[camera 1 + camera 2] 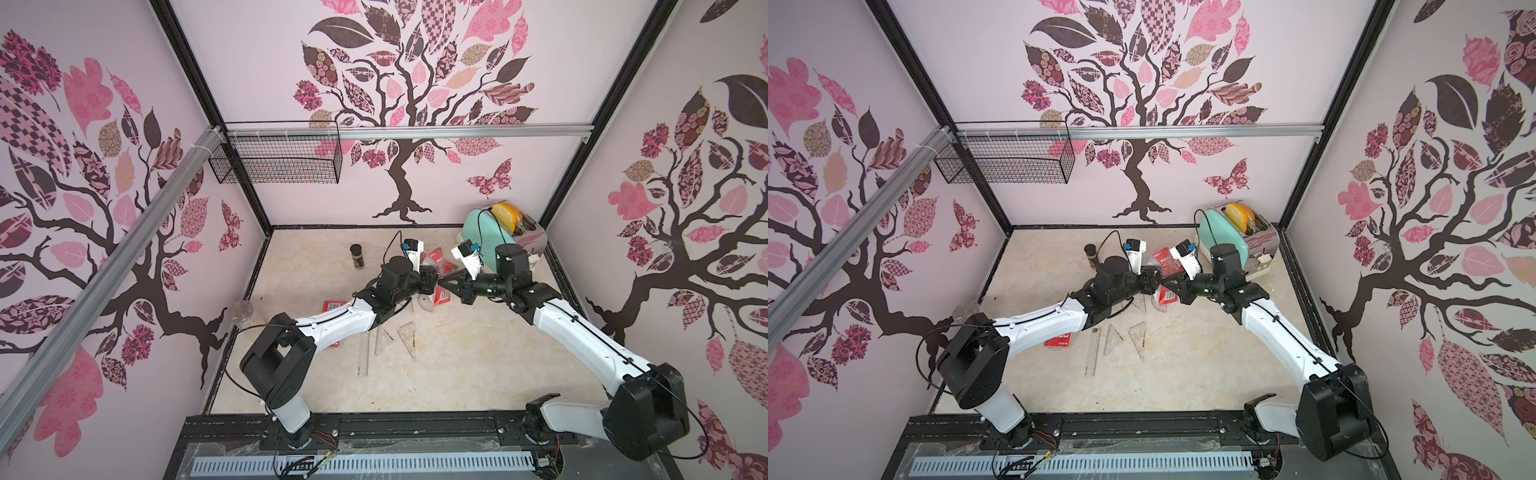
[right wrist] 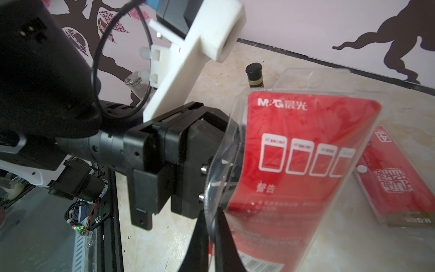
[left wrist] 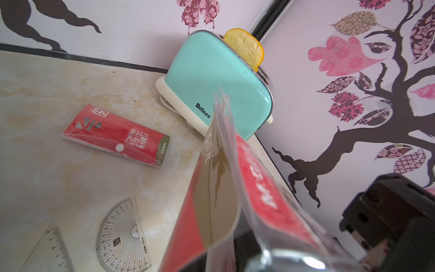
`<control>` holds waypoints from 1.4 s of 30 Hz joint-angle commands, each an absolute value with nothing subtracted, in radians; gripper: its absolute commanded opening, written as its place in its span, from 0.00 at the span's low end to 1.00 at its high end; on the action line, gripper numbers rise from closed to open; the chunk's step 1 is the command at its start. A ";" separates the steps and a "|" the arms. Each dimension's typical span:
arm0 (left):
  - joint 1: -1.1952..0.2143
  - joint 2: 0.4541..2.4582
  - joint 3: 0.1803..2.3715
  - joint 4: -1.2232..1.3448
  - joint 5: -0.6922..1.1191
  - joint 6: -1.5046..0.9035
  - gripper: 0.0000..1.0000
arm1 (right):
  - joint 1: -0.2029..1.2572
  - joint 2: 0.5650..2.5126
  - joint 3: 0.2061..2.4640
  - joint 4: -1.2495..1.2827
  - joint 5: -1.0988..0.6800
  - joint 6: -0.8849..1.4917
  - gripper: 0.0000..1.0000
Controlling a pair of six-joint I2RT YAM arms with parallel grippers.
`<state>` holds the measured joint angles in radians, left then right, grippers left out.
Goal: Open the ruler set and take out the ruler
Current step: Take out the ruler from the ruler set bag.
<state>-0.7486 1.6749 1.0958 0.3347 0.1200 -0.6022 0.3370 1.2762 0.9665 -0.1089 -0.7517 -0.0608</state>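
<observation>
Right wrist view: the right gripper (image 2: 210, 225) is closed, its two black tapered fingers pinching the clear plastic edge of the ruler set (image 2: 303, 164). The ruler set is held upright, off the table (image 1: 478, 374). It is a flat clear pouch with rounded corners, glossy and creased, with a red printed card inside, a hang tab on top and a barcode at the lower end.

The left gripper (image 1: 432, 277) meets it from the opposite side, its blocky black body against the bowed clear flap. I cannot tell whether its jaws are parted or closed, as the fingertips are hidden behind plastic.

Left wrist view: the pouch is seen edge-on, its clear film standing away from the card. A second pouch (image 3: 115, 134), red with a white round snap, lies flat near the toaster (image 3: 211, 77) in the far right corner. The toaster has a smooth, rounded mint-green shell and a cream base. A porous yellow bread slice (image 3: 244, 47) stands in its slot.

Both top views show clear stiff plastic pieces lying flat mid-table:
- a half-round protractor (image 1: 426, 305)
- a straight ruler (image 1: 364, 353)
- a narrow triangle (image 1: 381, 338) just beside a wider triangle (image 1: 409, 338)

A third pouch (image 1: 332, 307), also red, lies partly under the left arm. A dark-capped jar (image 1: 356, 255) stands upright toward the far edge.
</observation>
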 commanded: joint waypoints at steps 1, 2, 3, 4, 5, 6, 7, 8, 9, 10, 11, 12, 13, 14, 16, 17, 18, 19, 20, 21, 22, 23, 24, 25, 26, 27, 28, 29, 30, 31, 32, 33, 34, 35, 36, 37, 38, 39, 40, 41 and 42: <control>-0.733 1.689 1.085 0.437 0.184 -0.612 0.23 | 0.336 1.275 0.994 -0.115 -0.813 -0.072 0.00; -0.733 1.695 1.084 0.452 0.199 -0.616 0.23 | 0.336 1.275 0.996 -0.116 -0.820 -0.072 0.00; -0.733 1.702 1.082 0.468 0.213 -0.619 0.21 | 0.336 1.274 0.996 -0.118 -0.827 -0.072 0.00; -0.733 1.707 1.080 0.481 0.223 -0.624 0.20 | 0.336 1.272 0.997 -0.120 -0.831 -0.074 0.00; -0.733 1.711 1.082 0.494 0.232 -0.627 0.19 | 0.336 1.270 0.999 -0.123 -0.840 -0.078 0.00; -0.735 1.718 1.085 0.500 0.242 -0.628 0.18 | 0.336 1.268 0.998 -0.126 -0.847 -0.081 0.00; -0.735 1.722 1.091 0.495 0.249 -0.627 0.17 | 0.336 1.265 1.000 -0.128 -0.850 -0.083 0.00; -0.734 1.726 1.099 0.484 0.256 -0.621 0.16 | 0.336 1.261 1.001 -0.134 -0.848 -0.087 0.00; -0.735 1.730 1.109 0.461 0.264 -0.614 0.16 | 0.336 1.257 1.002 -0.140 -0.842 -0.094 0.00; -0.736 1.732 1.118 0.435 0.269 -0.605 0.16 | 0.336 1.256 1.003 -0.147 -0.837 -0.099 0.00; -0.736 1.731 1.129 0.396 0.274 -0.592 0.16 | 0.335 1.252 1.004 -0.151 -0.830 -0.103 0.00; -0.738 1.733 1.141 0.360 0.279 -0.577 0.17 | 0.336 1.249 1.003 -0.154 -0.820 -0.106 0.00; -0.740 1.735 1.156 0.320 0.287 -0.564 0.17 | 0.336 1.247 1.003 -0.156 -0.811 -0.109 0.00; -0.740 1.734 1.171 0.269 0.298 -0.544 0.17 | 0.336 1.246 1.005 -0.159 -0.801 -0.111 0.00; -0.741 1.735 1.184 0.205 0.311 -0.523 0.18 | 0.336 1.244 1.008 -0.167 -0.783 -0.116 0.00; -0.741 1.731 1.185 0.178 0.314 -0.516 0.18 | 0.336 1.244 1.008 -0.168 -0.775 -0.118 0.00; -0.743 1.729 1.184 0.169 0.321 -0.512 0.19 | 0.336 1.244 1.005 -0.169 -0.764 -0.118 0.00; -0.741 1.730 1.187 0.129 0.329 -0.512 0.19 | 0.336 1.244 1.005 -0.169 -0.758 -0.121 0.00; -0.743 1.730 1.191 0.104 0.335 -0.506 0.20 | 0.336 1.244 1.006 -0.170 -0.754 -0.123 0.00; -0.742 1.734 1.200 0.080 0.344 -0.502 0.19 | 0.336 1.244 1.005 -0.169 -0.749 -0.123 0.00; -0.742 1.737 1.204 0.067 0.353 -0.502 0.20 | 0.336 1.244 1.005 -0.169 -0.751 -0.124 0.00; -0.741 1.744 1.210 0.051 0.364 -0.503 0.21 | 0.336 1.243 1.005 -0.168 -0.751 -0.127 0.00; -0.741 1.754 1.222 0.030 0.379 -0.504 0.21 | 0.336 1.241 1.003 -0.166 -0.747 -0.126 0.00; -0.741 1.762 1.230 0.019 0.384 -0.506 0.21 | 0.336 1.241 1.003 -0.167 -0.747 -0.127 0.00; -0.741 1.769 1.230 0.025 0.389 -0.516 0.21 | 0.335 1.239 1.003 -0.167 -0.750 -0.129 0.00; -0.740 1.775 1.226 0.047 0.396 -0.531 0.20 | 0.336 1.238 0.998 -0.163 -0.752 -0.130 0.00; -0.738 1.782 1.224 0.066 0.409 -0.547 0.19 | 0.335 1.238 0.997 -0.163 -0.756 -0.132 0.00; -0.734 1.787 1.221 0.094 0.420 -0.569 0.18 | 0.336 1.239 0.996 -0.163 -0.762 -0.132 0.00; -0.731 1.794 1.218 0.124 0.433 -0.590 0.16 | 0.336 1.239 0.996 -0.164 -0.767 -0.135 0.00; -0.727 1.797 1.216 0.148 0.442 -0.608 0.14 | 0.336 1.239 0.995 -0.164 -0.767 -0.135 0.00; -0.721 1.801 1.211 0.187 0.450 -0.632 0.13 | 0.336 1.239 0.993 -0.165 -0.770 -0.137 0.00; -0.717 1.801 1.208 0.216 0.454 -0.654 0.12 | 0.336 1.239 0.993 -0.167 -0.772 -0.139 0.00; -0.713 1.800 1.204 0.234 0.453 -0.668 0.10 | 0.336 1.238 0.992 -0.169 -0.772 -0.140 0.00; -0.709 1.795 1.201 0.247 0.451 -0.678 0.09 | 0.336 1.238 0.990 -0.167 -0.775 -0.141 0.00; -0.706 1.790 1.198 0.256 0.445 -0.685 0.08 | 0.336 1.237 0.989 -0.166 -0.777 -0.142 0.00; -0.704 1.785 1.196 0.259 0.436 -0.688 0.07 | 0.336 1.236 0.987 -0.165 -0.777 -0.141 0.00; -0.701 1.777 1.193 0.259 0.426 -0.689 0.06 | 0.336 1.236 0.985 -0.164 -0.776 -0.141 0.00; -0.700 1.769 1.189 0.259 0.417 -0.689 0.04 | 0.336 1.235 0.985 -0.166 -0.777 -0.142 0.00; -0.697 1.763 1.185 0.262 0.411 -0.689 0.03 | 0.336 1.234 0.984 -0.166 -0.775 -0.143 0.00; -0.695 1.757 1.179 0.265 0.407 -0.689 0.01 | 0.336 1.233 0.983 -0.166 -0.774 -0.143 0.00; -0.694 1.753 1.175 0.266 0.406 -0.691 0.00 | 0.336 1.232 0.983 -0.162 -0.772 -0.143 0.00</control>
<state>-0.7074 1.7790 1.1946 0.2344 0.4301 -0.6724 0.3344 1.2610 0.9665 -0.1726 -0.7380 -0.1307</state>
